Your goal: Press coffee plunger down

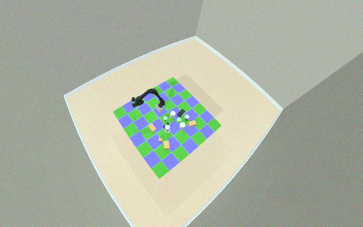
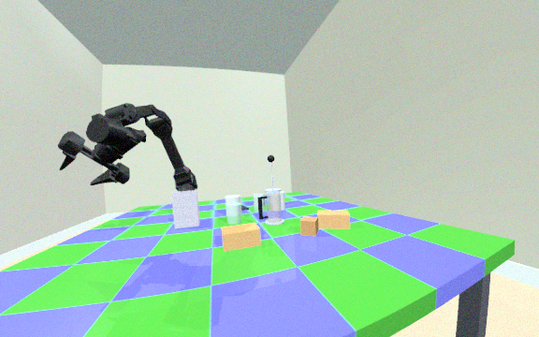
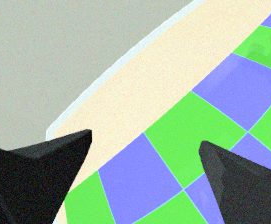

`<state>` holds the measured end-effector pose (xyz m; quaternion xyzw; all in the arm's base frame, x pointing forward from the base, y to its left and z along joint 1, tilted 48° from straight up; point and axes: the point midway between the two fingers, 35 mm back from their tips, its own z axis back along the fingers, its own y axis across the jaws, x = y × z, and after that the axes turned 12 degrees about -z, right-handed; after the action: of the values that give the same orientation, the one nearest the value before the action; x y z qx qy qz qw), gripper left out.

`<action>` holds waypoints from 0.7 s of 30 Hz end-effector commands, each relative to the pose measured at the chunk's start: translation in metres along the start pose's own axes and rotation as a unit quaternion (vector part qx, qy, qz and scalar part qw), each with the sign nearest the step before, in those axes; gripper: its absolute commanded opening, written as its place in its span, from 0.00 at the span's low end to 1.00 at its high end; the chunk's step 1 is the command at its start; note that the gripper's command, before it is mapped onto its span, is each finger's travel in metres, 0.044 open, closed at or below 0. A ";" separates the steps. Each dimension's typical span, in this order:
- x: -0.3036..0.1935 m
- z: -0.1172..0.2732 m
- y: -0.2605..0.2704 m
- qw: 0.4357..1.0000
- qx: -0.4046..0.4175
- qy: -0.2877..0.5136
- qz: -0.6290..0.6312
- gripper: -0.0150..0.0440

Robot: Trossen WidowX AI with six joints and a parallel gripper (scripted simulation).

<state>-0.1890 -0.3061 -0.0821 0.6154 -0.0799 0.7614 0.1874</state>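
Observation:
The coffee press stands upright on the checkered table. Its glass body has a black handle on the left side in the exterior view. The plunger rod sticks up high above the body, with a round black knob on top. My gripper is wide open and empty, raised in the air far to the left of the press in the exterior view. The press does not show in the wrist view, where only table edge and floor lie beyond the fingers.
The arm rises from a pale block. A whitish cylinder stands between it and the press. Several other pale cylinders and a dark slab stand or lie nearby. Wooden blocks and a small wooden cube are near the press.

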 end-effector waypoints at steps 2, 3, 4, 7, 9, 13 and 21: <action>-0.001 0.004 -0.001 1.000 -0.003 0.010 0.008 1.00; -0.003 0.009 -0.002 1.000 -0.006 0.021 0.015 1.00; -0.004 0.015 -0.004 0.999 -0.010 0.035 0.026 1.00; -0.013 0.041 -0.010 0.992 -0.016 0.100 0.072 1.00; -0.019 0.062 -0.014 0.982 -0.013 0.151 0.110 1.00; -0.032 0.109 -0.025 0.948 0.014 0.255 0.192 1.00; -0.047 0.217 -0.056 0.805 0.146 0.444 0.364 1.00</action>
<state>-0.0189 -0.3384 -0.0897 0.2637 -0.1199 0.9552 -0.0602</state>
